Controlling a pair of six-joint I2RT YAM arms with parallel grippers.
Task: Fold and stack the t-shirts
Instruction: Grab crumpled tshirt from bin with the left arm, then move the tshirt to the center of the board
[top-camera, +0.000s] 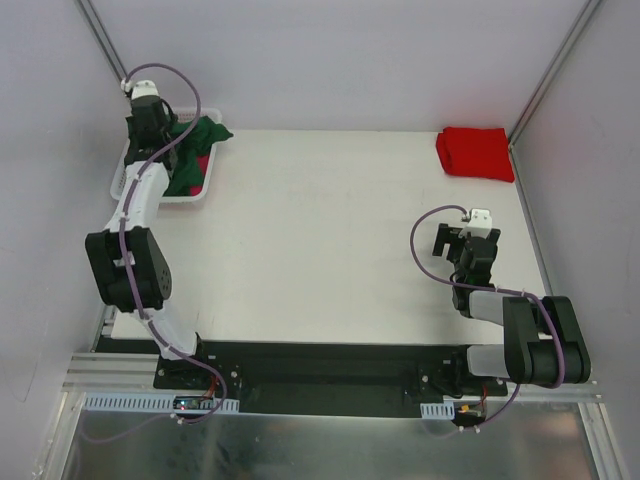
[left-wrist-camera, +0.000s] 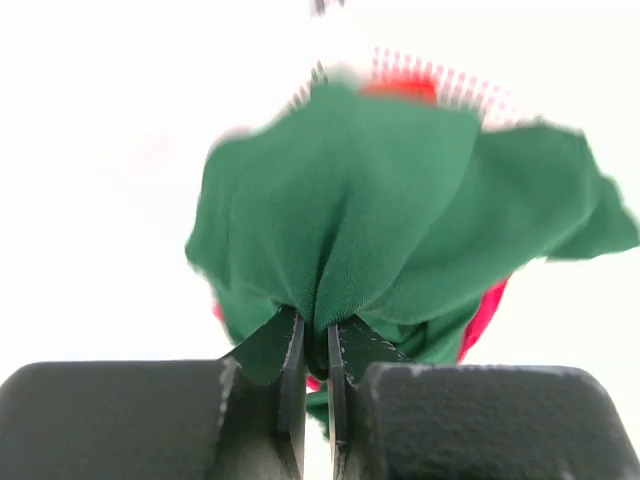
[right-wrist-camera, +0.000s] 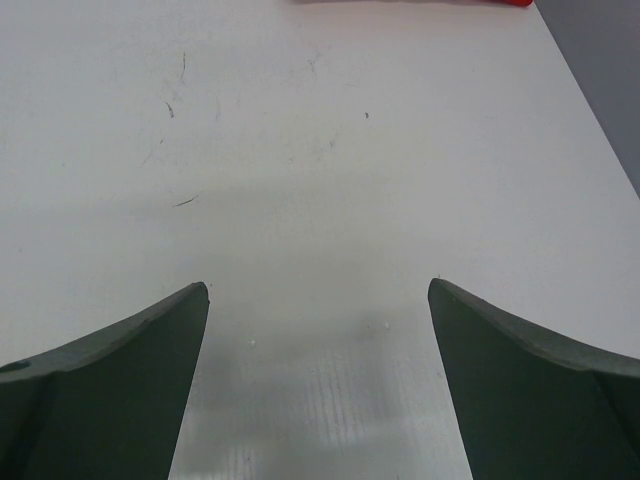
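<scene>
Left claw pinches green t-shirt over the basket; right claw spread wide above table.

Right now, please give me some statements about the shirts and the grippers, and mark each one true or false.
1. The left gripper is shut on the green shirt. True.
2. The right gripper holds the red shirt. False: it is open and empty, over the table.
3. The red shirt lies folded at the table's far right corner. True.
4. The basket stands on the right. False: it is at the far left.
</scene>
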